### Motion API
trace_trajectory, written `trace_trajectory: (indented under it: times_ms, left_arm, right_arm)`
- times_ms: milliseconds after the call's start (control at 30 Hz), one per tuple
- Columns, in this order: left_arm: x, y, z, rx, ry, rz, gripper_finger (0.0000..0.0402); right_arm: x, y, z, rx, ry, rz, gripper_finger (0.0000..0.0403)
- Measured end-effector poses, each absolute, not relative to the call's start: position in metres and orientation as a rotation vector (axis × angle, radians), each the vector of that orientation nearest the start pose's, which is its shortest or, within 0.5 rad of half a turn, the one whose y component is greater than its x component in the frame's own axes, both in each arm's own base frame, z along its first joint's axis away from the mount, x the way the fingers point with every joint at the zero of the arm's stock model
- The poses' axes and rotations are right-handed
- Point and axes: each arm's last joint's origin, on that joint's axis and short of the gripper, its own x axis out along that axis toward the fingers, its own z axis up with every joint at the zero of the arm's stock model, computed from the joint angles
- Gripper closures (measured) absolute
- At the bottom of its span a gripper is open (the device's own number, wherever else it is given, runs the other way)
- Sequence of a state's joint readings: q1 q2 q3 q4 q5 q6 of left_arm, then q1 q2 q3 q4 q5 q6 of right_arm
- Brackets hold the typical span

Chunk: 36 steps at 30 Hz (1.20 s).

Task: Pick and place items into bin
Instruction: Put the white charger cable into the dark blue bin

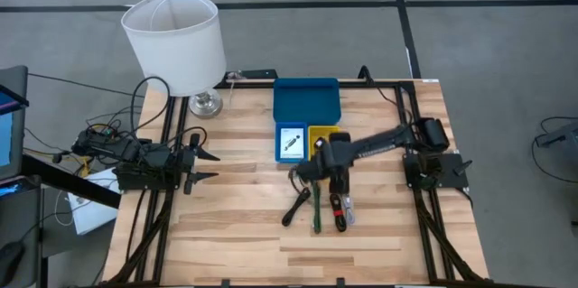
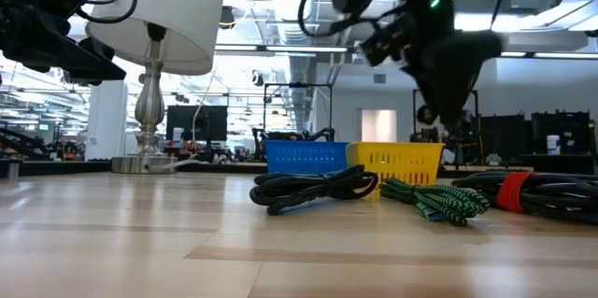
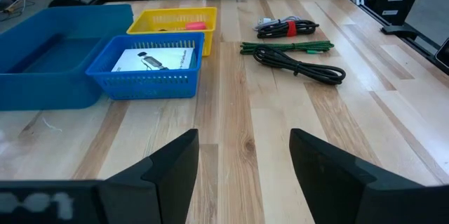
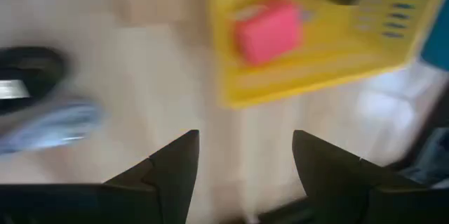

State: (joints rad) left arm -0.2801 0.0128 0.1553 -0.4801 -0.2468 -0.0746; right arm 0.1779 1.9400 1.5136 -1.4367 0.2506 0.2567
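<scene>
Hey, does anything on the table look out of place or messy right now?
Nothing is spilled or damaged. The only odd thing is the white lamp standing at the table's far left corner, unrelated to the sorting. Four coiled cables lie loose on the wood, not yet binned. The card sits flat in the small blue tray.

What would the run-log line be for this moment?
right gripper: open, empty, beside yellow tray | red piece: in yellow tray | four cables: on table | left gripper: open, parked left
</scene>
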Motion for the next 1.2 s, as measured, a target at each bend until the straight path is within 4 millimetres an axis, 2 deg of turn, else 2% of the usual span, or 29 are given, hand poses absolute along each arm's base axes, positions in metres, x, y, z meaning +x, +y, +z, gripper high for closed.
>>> trace_trajectory:
  times_ms: [167, 300, 467, 600, 700, 967, 1200]
  left_arm:
    - [0.079, -0.015, 0.169, 0.014, 0.327, -0.021, 0.0189]
    - [0.079, -0.015, 0.169, 0.014, 0.327, -0.021, 0.0189]
    - [0.079, -0.015, 0.169, 0.014, 0.327, -0.021, 0.0189]
    - [0.079, -0.015, 0.169, 0.014, 0.327, -0.021, 0.0189]
    - [0.079, -0.015, 0.169, 0.014, 0.327, -0.020, 0.0189]
    - [0.079, -0.015, 0.169, 0.014, 0.326, -0.020, 0.0189]
    - [0.079, -0.015, 0.169, 0.014, 0.327, -0.021, 0.0189]
  right_arm:
    - [0.326, 0.101, 0.210, -0.172, 1.676, -0.320, 0.0178]
    - [0.319, 0.137, 0.209, -0.139, 1.534, -0.416, 0.0178]
    - [0.307, 0.170, 0.208, -0.088, 1.373, -0.539, 0.0178]
    - [0.298, 0.180, 0.205, 0.023, 1.314, -0.656, 0.0178]
    - [0.289, 0.184, 0.195, 0.079, 1.276, -0.735, 0.0178]
    - [0.258, 0.194, 0.149, 0.259, 1.199, -0.870, 0.0177]
    - [0.239, 0.202, 0.119, 0.411, 1.096, -0.868, 0.0178]
